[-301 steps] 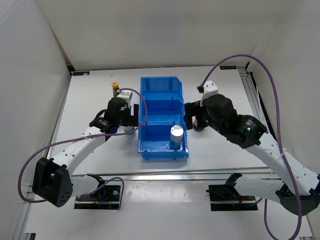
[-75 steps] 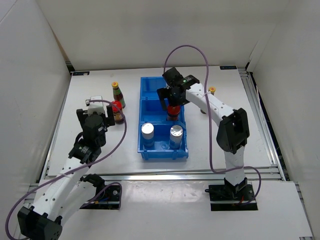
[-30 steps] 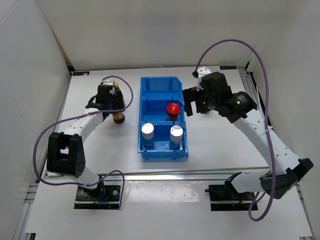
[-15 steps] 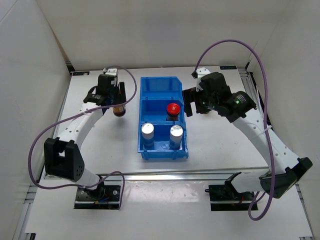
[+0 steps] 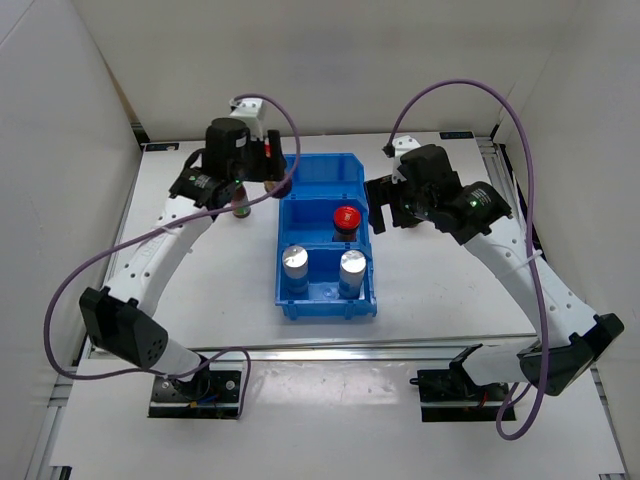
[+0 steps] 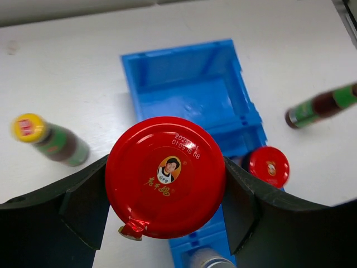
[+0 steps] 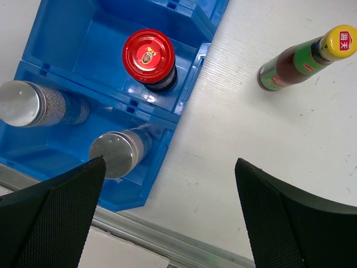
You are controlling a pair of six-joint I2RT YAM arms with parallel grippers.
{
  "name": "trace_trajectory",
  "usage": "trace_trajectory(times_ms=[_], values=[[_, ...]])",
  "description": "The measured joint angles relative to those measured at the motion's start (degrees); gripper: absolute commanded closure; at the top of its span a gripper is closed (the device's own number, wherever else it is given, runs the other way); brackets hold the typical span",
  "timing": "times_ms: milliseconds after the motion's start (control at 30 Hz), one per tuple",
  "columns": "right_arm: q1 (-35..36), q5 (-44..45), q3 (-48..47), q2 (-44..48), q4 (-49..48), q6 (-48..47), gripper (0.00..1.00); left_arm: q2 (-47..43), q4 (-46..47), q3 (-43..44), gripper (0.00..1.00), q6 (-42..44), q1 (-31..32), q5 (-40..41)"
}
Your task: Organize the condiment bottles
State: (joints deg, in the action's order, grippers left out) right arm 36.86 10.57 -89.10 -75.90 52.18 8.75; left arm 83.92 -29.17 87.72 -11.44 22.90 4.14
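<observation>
- My left gripper [image 6: 165, 192] is closed on a red-lidded jar [image 6: 165, 177]. Both fingers [image 6: 83, 207] press its sides just below the lid, and it hangs upright in the air near the left wall of the blue bin [image 6: 184, 49].
- My right gripper [image 7: 170, 164] is spread wide and holds nothing; it hovers beside the bin's right wall.
- The second red-lidded jar [image 5: 346, 218] stands in the middle compartment, against its right side. The two shakers [image 5: 295, 260] fill the near compartment, and the far compartment holds nothing.
- One slim bottle [image 6: 47, 139] stands on the table to the left of the bin, and the other slim bottle [image 7: 301, 58] stands to the right; both are outside it.
- As I judge it, my jar belongs in the free left half of the middle compartment, beside its twin.
- To do that well I would carry the jar clear above the bin wall and centre it over the free half. Then I would lower it straight down, without tilting it or brushing the standing jar.
- I should open only once the base rests on the bin floor; the dividers leave little room for my fingers.
- The table [image 5: 180, 290] is flat, white and matte, so the bin may slide if I bump it.
- Plain white walls [image 5: 300, 60] close in the far side and both flanks, and a purple cable [image 5: 100, 275] loops beside my left arm.
</observation>
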Motion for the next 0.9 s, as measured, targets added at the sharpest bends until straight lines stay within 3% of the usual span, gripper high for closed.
trace_trajectory(times_ms=[300, 900], values=[[-0.07, 2.19, 0.0, 0.31, 0.39, -0.24, 0.0, 7.8, -0.92, 0.02, 0.89, -0.13, 7.91, -2.78], [-0.48, 4.94, 0.0, 0.66, 0.92, -0.26, 0.0, 22.16, -0.39, -0.42, 0.89, 1.16, 7.96, -2.64]])
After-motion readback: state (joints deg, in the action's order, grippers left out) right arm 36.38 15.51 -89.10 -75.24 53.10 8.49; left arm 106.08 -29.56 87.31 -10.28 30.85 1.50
